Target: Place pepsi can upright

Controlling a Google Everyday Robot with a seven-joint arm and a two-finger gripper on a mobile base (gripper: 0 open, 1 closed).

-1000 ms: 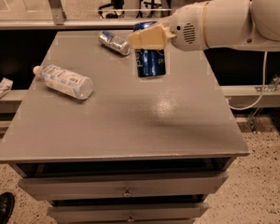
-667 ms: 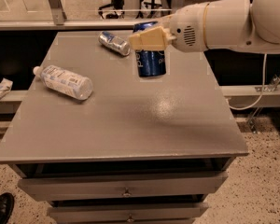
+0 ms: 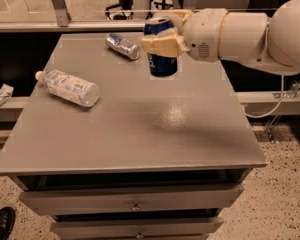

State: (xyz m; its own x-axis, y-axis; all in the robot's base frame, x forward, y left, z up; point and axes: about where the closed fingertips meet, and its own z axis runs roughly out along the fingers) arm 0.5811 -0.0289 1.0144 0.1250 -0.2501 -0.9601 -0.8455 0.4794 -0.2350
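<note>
The pepsi can [image 3: 163,64] is held upright, clamped in the claw [image 3: 162,36], near the far edge of the surface [image 3: 140,134], right of its middle. Its base does not touch the surface. A silver can [image 3: 122,46] is seen lying to its left, and a water bottle [image 3: 70,87] is seen lying by the left edge.

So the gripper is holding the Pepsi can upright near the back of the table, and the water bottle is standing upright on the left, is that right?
Not quite: the water bottle lies on its side on the left of the table, as the camera view shows. The gripper does hold the Pepsi can upright near the back.
</note>
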